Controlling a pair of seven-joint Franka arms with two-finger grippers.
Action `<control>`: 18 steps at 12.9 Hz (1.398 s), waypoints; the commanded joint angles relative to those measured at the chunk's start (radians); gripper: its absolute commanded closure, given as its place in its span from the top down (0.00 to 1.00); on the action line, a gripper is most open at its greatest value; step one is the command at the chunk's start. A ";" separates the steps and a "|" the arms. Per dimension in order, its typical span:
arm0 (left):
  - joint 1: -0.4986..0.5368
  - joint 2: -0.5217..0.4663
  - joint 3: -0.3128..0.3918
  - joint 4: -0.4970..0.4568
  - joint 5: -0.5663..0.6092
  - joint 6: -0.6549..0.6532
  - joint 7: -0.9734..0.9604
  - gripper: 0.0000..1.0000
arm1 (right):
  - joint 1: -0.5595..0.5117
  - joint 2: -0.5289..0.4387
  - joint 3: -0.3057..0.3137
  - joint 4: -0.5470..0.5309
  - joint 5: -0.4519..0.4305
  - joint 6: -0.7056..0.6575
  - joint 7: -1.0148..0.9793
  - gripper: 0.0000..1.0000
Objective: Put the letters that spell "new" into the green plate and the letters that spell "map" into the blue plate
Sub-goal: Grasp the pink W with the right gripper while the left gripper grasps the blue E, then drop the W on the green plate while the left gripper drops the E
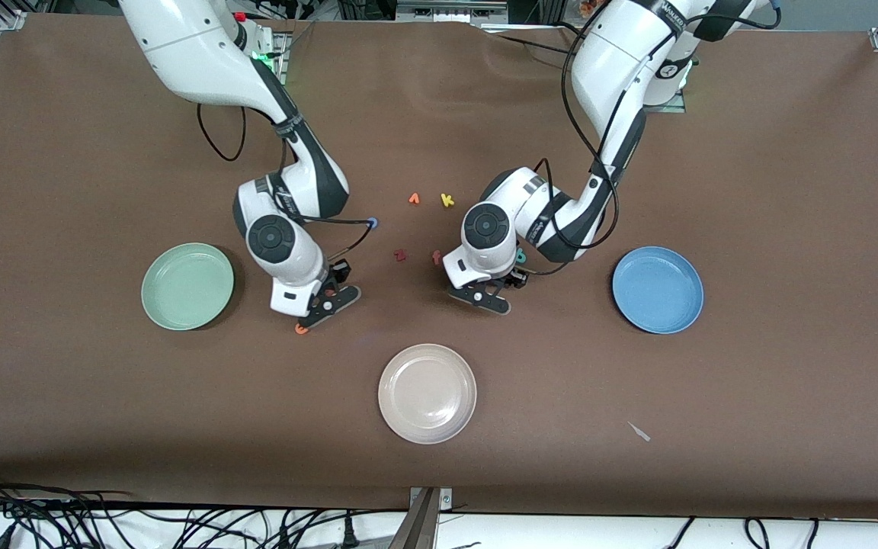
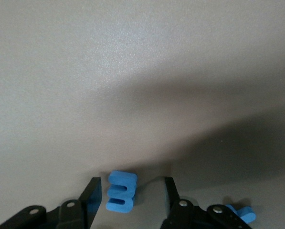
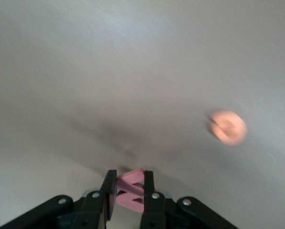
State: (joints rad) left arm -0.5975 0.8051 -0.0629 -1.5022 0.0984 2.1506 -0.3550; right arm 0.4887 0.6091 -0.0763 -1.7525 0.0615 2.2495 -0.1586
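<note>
Brown bench (image 1: 684, 160), pick-up step at both ends. Right pincer (image 3: 129, 175) clenched on pinkish-red w (image 3: 131, 193), near green plate (image 1: 155, 305): next, carry over, drop. Left pincer (image 2: 132, 183) released, straddling blue m (image 2: 121, 192) on bench: next, clench, lift toward blue plate (image 1: 694, 305).

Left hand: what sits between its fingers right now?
The blue m lies on the table between the left hand's fingers, close against one and with a gap to the other. The left wrist view shows this.

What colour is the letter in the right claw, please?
Pink: the w is pinched in the right claw, clearest in the right wrist view.
</note>
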 commanded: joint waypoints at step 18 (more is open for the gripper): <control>0.410 -0.133 0.002 -0.059 0.106 -0.316 0.396 0.00 | -0.102 -0.074 -0.320 -0.033 0.155 -0.292 -0.050 1.00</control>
State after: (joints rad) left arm -0.2192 0.6505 -0.0429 -1.5307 0.1756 1.8077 0.0059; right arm 0.3723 0.5651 -0.4113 -1.7775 0.2004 1.9875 -0.2272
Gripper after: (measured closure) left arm 0.736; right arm 0.405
